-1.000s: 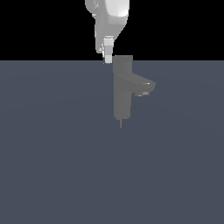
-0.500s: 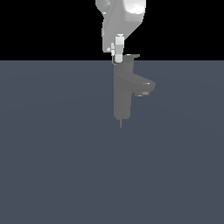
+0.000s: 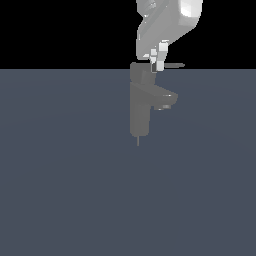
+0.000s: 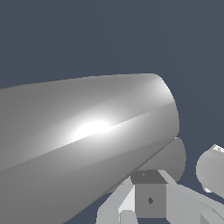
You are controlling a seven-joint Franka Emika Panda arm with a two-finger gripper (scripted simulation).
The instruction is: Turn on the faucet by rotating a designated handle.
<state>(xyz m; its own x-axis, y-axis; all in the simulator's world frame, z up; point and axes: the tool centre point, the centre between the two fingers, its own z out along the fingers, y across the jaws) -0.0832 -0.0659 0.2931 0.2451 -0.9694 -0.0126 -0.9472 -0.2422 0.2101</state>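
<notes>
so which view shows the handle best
The exterior view: the handle shows as a thin lever sticking out sideways from the faucet top, beside the gripper. The wrist view is too close to pick it out.

— How does the faucet (image 3: 140,107) look?
— Plain matt grey, smooth; the wrist view catches a soft sheen.
— The gripper (image 3: 157,62)?
— Glossy white, plastic-looking, over a smooth matt slate floor (image 3: 65,190).

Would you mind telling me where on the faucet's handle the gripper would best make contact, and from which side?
Probably the thin outer end of the handle, which juts toward the exterior view's right from the cap atop the faucet. That end is farthest from the pivot. Push sideways against its flat edge; the gripper already sits beside the lever near the cap.
</notes>
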